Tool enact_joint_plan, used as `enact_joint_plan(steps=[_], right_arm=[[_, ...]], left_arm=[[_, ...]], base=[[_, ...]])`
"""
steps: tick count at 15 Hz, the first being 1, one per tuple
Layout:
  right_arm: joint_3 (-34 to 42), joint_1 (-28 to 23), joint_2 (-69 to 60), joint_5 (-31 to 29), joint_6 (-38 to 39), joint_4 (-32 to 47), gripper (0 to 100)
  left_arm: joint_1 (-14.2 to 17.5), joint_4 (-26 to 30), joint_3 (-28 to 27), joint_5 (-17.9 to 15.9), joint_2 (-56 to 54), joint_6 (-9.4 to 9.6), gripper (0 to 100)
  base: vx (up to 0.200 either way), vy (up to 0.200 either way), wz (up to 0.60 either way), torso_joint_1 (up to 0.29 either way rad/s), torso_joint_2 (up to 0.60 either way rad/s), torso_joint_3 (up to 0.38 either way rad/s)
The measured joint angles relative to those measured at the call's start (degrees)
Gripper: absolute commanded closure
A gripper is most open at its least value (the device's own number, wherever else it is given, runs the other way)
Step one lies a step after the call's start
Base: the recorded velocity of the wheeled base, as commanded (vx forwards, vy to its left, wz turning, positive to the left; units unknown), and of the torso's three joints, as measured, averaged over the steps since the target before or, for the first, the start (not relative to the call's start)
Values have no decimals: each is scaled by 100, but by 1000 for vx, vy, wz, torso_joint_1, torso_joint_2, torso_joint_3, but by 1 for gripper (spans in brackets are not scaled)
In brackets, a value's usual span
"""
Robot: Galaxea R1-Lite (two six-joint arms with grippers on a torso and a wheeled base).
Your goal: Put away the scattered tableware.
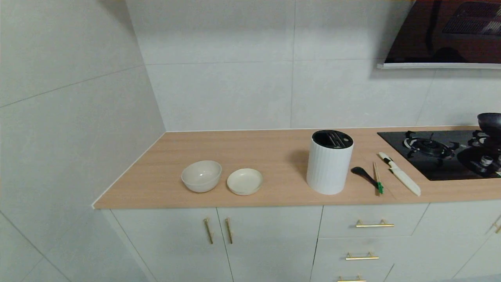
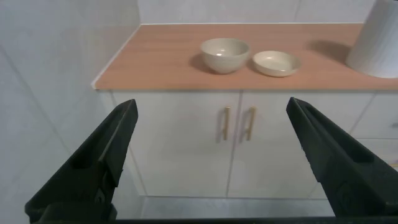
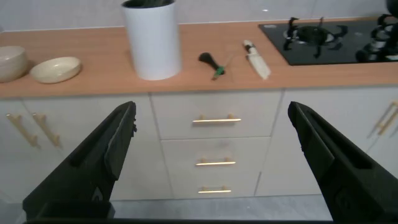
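Scattered tableware, a glossy black spoon (image 1: 362, 172), slim green-tipped wooden chopsticks (image 1: 377, 178) and a smooth cream knife (image 1: 400, 180), lies on the wood-grain counter (image 1: 270, 152) just beside the ribbed white cylindrical holder (image 1: 328, 166). Our left gripper (image 2: 211, 106) and right gripper (image 3: 211, 107) hang before the cabinets, fingers spread wide, empty. We should probably pinch each thin piece across its middle, squarely, against rolling.

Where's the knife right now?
In the head view, the knife lies flat on the counter toward the right. It is between the chopsticks and the stove.
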Motion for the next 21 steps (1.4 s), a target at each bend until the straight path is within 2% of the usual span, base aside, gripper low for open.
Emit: enact_joint_plan(steps=[13, 21], right_arm=[[0, -2, 0, -1, 2, 0, 0], [0, -5, 0, -4, 2, 0, 0]], left_arm=[[4, 0, 0, 0, 0, 0, 0], [0, 5, -2, -2, 0, 0, 0]], base=[[0, 200, 0, 2, -1, 2], [0, 0, 0, 0, 0, 0]])
